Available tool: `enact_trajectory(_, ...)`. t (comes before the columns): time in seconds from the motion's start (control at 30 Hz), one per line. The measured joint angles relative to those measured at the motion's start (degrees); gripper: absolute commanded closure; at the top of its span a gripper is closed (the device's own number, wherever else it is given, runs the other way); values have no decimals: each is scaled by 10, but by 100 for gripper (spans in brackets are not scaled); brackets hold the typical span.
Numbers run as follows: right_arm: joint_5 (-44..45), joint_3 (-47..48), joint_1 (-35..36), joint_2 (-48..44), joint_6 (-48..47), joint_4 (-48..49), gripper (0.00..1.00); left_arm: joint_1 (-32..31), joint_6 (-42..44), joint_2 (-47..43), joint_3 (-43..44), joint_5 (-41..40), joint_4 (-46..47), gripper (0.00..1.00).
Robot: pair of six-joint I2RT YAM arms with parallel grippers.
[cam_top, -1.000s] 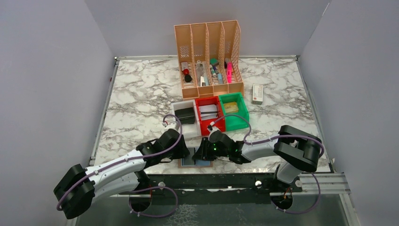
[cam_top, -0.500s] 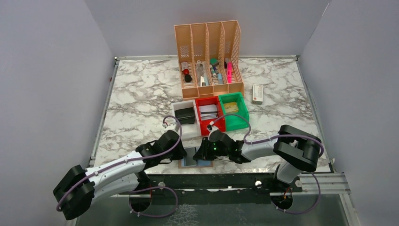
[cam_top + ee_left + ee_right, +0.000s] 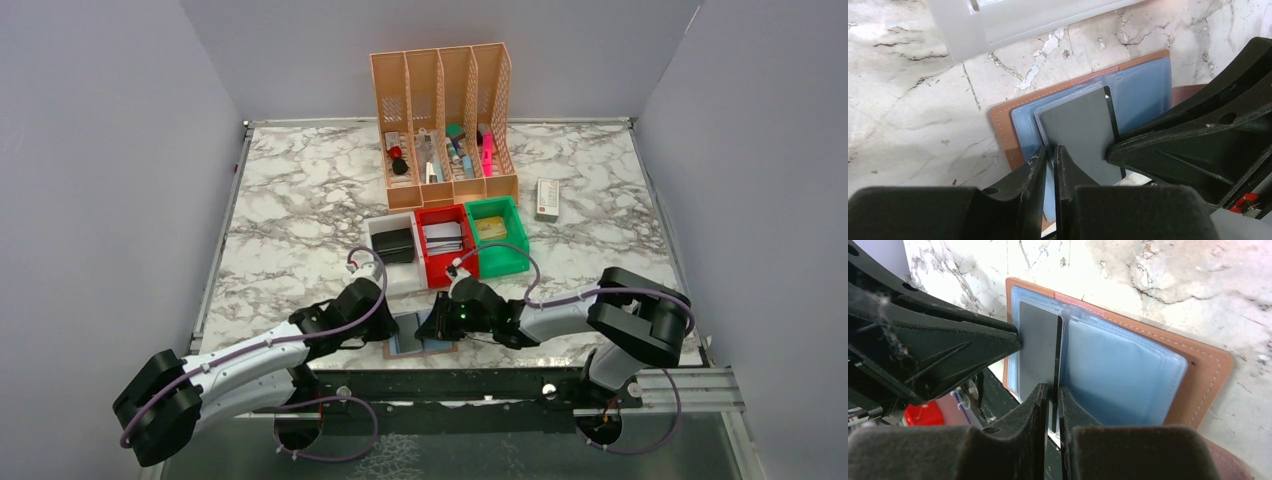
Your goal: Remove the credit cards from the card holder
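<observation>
The tan-brown card holder [image 3: 425, 346] lies open near the table's front edge, its brown border [image 3: 1000, 127] framing blue pockets [image 3: 1118, 370]. A dark grey credit card [image 3: 1078, 125] sticks partly out of a pocket and stands tilted up. My left gripper [image 3: 1051, 152] is shut on the blue pocket edge of the holder, right beside the card. My right gripper [image 3: 1052, 390] is shut on the card's [image 3: 1038, 350] thin black edge. Both grippers meet over the holder, left [image 3: 395, 325] and right [image 3: 434, 325]. Other cards are hidden in the pockets.
Just behind the holder stand a white bin [image 3: 385, 268] holding a black case, a red bin [image 3: 443, 240] and a green bin [image 3: 497, 235]. An orange file organizer [image 3: 445, 120] stands at the back, with a small white box [image 3: 547, 198] to its right. The table's black front rail [image 3: 500, 385] is close below.
Both grippers have closed, the left on the holder's pocket edge and the right on the card. The right gripper has shifted slightly right with the card.
</observation>
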Motion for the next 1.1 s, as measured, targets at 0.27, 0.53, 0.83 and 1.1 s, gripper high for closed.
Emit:
enact_trajectory(0.27,0,-23,-9,-33,3,1,89,-1,-3,5,0,2,5,87)
enact_trajectory(0.53,-2,-41,-20,-56,-2,0,79,-1,-8,11,0,3,10,87)
enact_trajectory(0.83,-18,-41,-27,-35,-3,9,70,-1,-8,27,10,4,9,87)
enact_trajectory(1.1,-23,-41,-35,-35,-4,15,64,-1,-7,29,12,4,7,87)
